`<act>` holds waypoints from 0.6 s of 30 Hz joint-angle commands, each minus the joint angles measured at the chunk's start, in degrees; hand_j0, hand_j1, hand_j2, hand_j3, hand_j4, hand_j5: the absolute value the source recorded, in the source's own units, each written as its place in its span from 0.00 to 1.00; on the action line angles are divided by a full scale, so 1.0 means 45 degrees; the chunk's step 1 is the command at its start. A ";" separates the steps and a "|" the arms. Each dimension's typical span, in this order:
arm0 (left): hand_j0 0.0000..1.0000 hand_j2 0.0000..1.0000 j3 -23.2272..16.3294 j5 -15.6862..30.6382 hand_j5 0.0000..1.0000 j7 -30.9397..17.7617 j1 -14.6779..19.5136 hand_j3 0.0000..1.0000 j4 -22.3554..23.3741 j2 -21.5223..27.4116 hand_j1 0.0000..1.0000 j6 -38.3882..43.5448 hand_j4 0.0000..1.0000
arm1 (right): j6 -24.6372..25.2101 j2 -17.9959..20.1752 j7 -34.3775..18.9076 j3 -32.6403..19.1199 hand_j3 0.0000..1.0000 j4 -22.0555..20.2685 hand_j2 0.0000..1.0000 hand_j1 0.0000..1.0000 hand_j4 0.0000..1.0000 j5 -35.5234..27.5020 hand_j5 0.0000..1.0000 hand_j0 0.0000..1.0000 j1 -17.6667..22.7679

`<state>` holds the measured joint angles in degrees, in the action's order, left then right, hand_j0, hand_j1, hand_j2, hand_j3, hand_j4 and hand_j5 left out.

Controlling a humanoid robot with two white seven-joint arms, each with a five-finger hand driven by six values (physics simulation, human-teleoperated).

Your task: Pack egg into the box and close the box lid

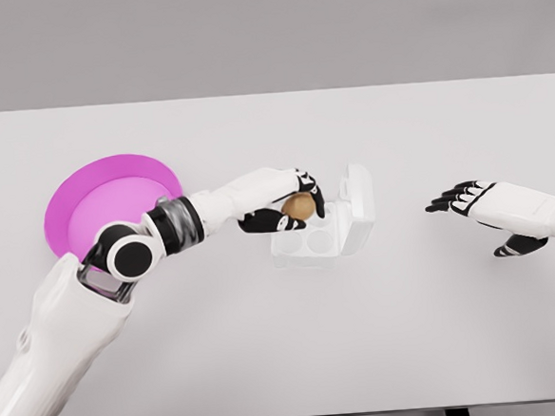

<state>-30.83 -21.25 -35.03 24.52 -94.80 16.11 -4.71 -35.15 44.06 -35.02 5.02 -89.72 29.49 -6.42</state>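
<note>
Head view shows the left hand (282,203) with its fingers (309,189) wrapped round the brown egg (299,205), holding it right over the clear box (310,239) in the middle of the white worktop (287,350). The box lid (358,195) stands open on the far right side of the box. So I'd say we're mid-placing: the egg isn't seated in a cup yet. Next it needs lowering into a cup and a gentle release, then the lid swung over. The right hand (487,208) hovers well off to the right, fingers spread, holding nothing. A pink plate (86,198) sits behind the left arm.
</note>
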 commanded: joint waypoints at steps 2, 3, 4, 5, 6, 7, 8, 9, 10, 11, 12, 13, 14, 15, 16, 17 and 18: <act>0.44 0.44 0.0014 0.0055 0.44 0.0007 0.0000 0.44 0.0032 -0.0006 0.44 -0.0007 0.44 | 0.0034 0.0014 0.0005 -0.0001 1.00 -0.0004 1.00 1.00 1.00 -0.0070 1.00 1.00 0.0000; 0.44 0.44 0.0014 0.0055 0.44 0.0007 0.0000 0.44 0.0032 0.0014 0.44 -0.0007 0.44 | 0.0034 0.0014 0.0005 -0.0001 1.00 -0.0004 1.00 1.00 1.00 -0.0070 1.00 1.00 0.0000; 0.45 0.45 0.0014 0.0055 0.45 0.0007 0.0000 0.45 0.0032 -0.0005 0.45 -0.0007 0.45 | 0.0034 0.0014 0.0005 -0.0001 1.00 -0.0004 1.00 1.00 1.00 -0.0070 1.00 1.00 0.0000; 0.45 0.45 0.0014 0.0055 0.45 0.0007 0.0000 0.45 0.0032 0.0014 0.45 -0.0007 0.45 | 0.0034 0.0014 0.0005 -0.0001 1.00 -0.0004 1.00 1.00 1.00 -0.0070 1.00 1.00 0.0000; 0.45 0.45 0.0014 0.0055 0.45 0.0007 0.0000 0.45 0.0032 -0.0006 0.45 -0.0007 0.45 | 0.0034 0.0014 0.0005 -0.0001 1.00 -0.0004 1.00 1.00 1.00 -0.0070 1.00 1.00 0.0000; 0.48 0.48 0.0014 0.0055 0.48 0.0007 0.0000 0.48 0.0052 0.0014 0.48 -0.0007 0.48 | 0.0034 0.0014 0.0005 -0.0001 1.00 -0.0004 1.00 1.00 1.00 -0.0070 1.00 1.00 0.0000; 0.51 0.51 0.0014 0.0055 0.51 0.0007 0.0000 0.51 0.0071 0.0014 0.51 -0.0007 0.51 | 0.0034 0.0014 0.0005 -0.0001 1.00 -0.0004 1.00 1.00 1.00 -0.0070 1.00 1.00 0.0000; 0.55 0.55 0.0014 0.0055 0.55 0.0007 0.0000 0.55 0.0091 0.0014 0.55 -0.0007 0.55 | 0.0034 0.0014 0.0005 -0.0001 1.00 -0.0004 1.00 1.00 1.00 -0.0070 1.00 1.00 0.0000; 0.59 0.59 0.0014 0.0035 0.59 0.0007 0.0000 0.59 0.0091 0.0014 0.59 -0.0007 0.59 | 0.0034 0.0014 0.0005 -0.0001 1.00 -0.0004 1.00 1.00 1.00 -0.0070 1.00 1.00 0.0000; 0.63 0.63 0.0014 0.0035 0.63 0.0007 0.0000 0.63 0.0091 0.0014 0.63 -0.0007 0.63 | 0.0034 0.0014 0.0005 -0.0001 1.00 -0.0004 1.00 1.00 1.00 -0.0070 1.00 1.00 0.0000; 0.64 0.64 0.0014 0.0055 0.64 0.0007 0.0000 0.64 0.0091 0.0014 0.64 -0.0007 0.64 | 0.0034 0.0014 0.0005 -0.0001 1.00 -0.0004 1.00 1.00 1.00 -0.0070 1.00 1.00 0.0000; 0.66 0.66 0.0014 0.0055 0.66 0.0007 0.0000 0.66 0.0091 0.0014 0.66 -0.0007 0.66 | 0.0034 0.0014 0.0005 -0.0001 1.00 -0.0004 1.00 1.00 1.00 -0.0070 1.00 1.00 0.0000; 0.69 0.69 0.0014 0.0055 0.69 0.0007 0.0000 0.69 0.0091 0.0014 0.69 -0.0007 0.69 | 0.0034 0.0014 0.0005 -0.0001 1.00 -0.0004 1.00 1.00 1.00 -0.0070 1.00 1.00 0.0000; 0.70 0.70 0.0014 0.0055 0.70 0.0007 0.0000 0.70 0.0091 0.0014 0.70 0.0012 0.70 | 0.0034 0.0014 0.0005 -0.0001 1.00 -0.0004 1.00 1.00 1.00 -0.0070 1.00 1.00 0.0000; 0.70 0.70 0.0014 0.0055 0.70 0.0007 0.0000 0.70 0.0091 0.0014 0.70 0.0012 0.70 | 0.0034 0.0014 0.0005 -0.0001 1.00 -0.0004 1.00 1.00 1.00 -0.0070 1.00 1.00 0.0000; 0.71 0.71 0.0014 0.0055 0.71 0.0007 0.0000 0.71 0.0091 0.0014 0.71 -0.0007 0.71 | 0.0034 0.0014 0.0005 -0.0001 1.00 -0.0004 1.00 1.00 1.00 -0.0070 1.00 1.00 0.0000; 0.72 0.72 0.0014 0.0055 0.72 0.0007 0.0000 0.72 0.0091 0.0014 0.72 0.0012 0.72 | 0.0034 0.0014 0.0005 -0.0001 1.00 -0.0004 1.00 1.00 1.00 -0.0070 1.00 1.00 0.0000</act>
<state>-30.77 -21.25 -35.02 24.52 -94.38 16.16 -4.70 -35.15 44.06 -35.02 5.02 -89.72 29.52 -6.42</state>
